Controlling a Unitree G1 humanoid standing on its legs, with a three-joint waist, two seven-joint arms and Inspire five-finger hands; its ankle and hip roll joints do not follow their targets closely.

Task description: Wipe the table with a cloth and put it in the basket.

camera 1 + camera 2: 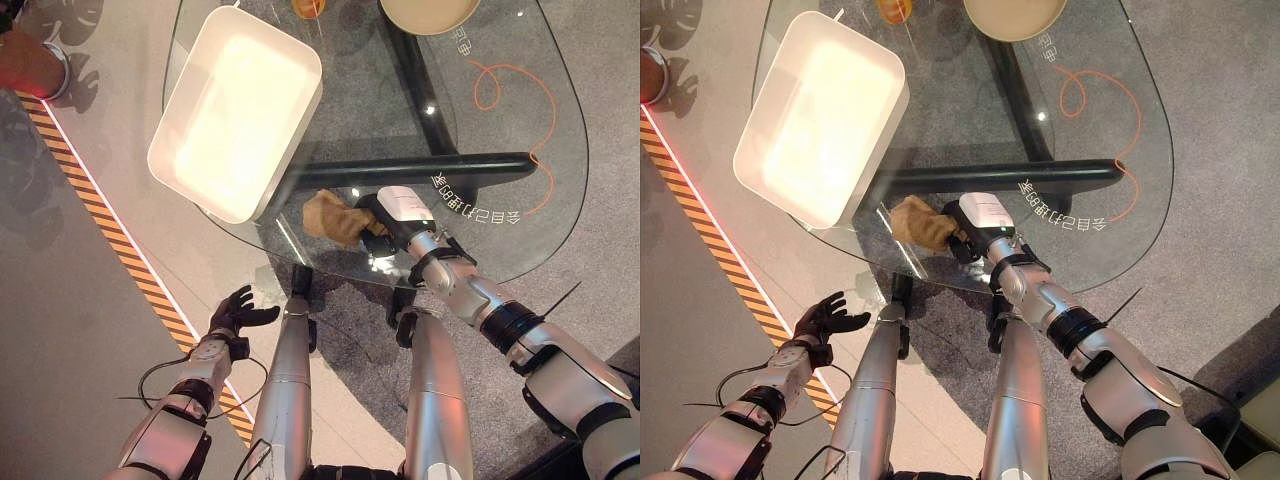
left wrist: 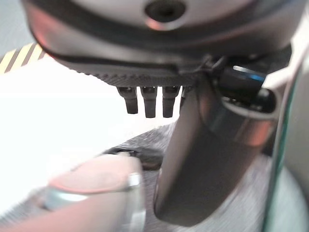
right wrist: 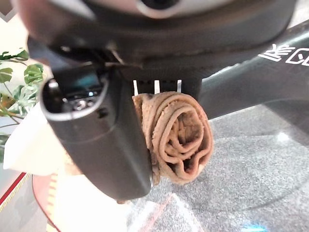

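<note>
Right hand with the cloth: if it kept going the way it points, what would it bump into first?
Probably the white basket. The right hand grips the brown cloth on the glass table and points toward the basket's near corner. Bare glass lies between them, though the depth is hard to judge.

cloth (image 3: 178, 140): ribbed brown fabric | table (image 1: 500, 190): clear glossy glass | basket (image 1: 235, 110): smooth white

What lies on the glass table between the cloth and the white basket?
Nothing: in the left eye view, bare glass separates the cloth, held in the right robot hand, from the basket; a dark table beam shows underneath.
</note>
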